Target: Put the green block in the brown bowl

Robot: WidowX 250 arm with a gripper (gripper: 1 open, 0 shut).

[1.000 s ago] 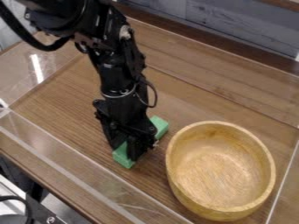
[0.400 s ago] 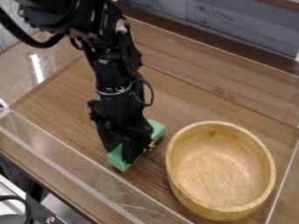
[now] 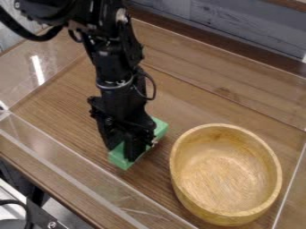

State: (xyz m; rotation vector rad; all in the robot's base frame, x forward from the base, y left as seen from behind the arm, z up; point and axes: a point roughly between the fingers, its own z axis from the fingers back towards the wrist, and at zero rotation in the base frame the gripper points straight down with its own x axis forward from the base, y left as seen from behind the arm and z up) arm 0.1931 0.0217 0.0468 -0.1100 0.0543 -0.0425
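Observation:
The green block [image 3: 124, 159] is a small bright green bar, seen just left of the brown bowl [image 3: 225, 172]. My gripper [image 3: 127, 149] comes down from above and is shut on the green block, its black fingers covering the block's middle. I cannot tell whether the block's near end touches the wooden table. The bowl, a round tan wooden dish with a thick rim, sits at the lower right with nothing inside. The block and bowl are apart by a narrow gap.
A wooden table [image 3: 227, 85] carries everything. A clear low wall [image 3: 72, 170] runs along the near left edge. The black arm [image 3: 106, 54] with cables rises to the upper left. A pale panel [image 3: 239, 22] stands behind the table.
The arm and gripper have shifted slightly left and up with the green block held, drawing it a little away from the bowl.

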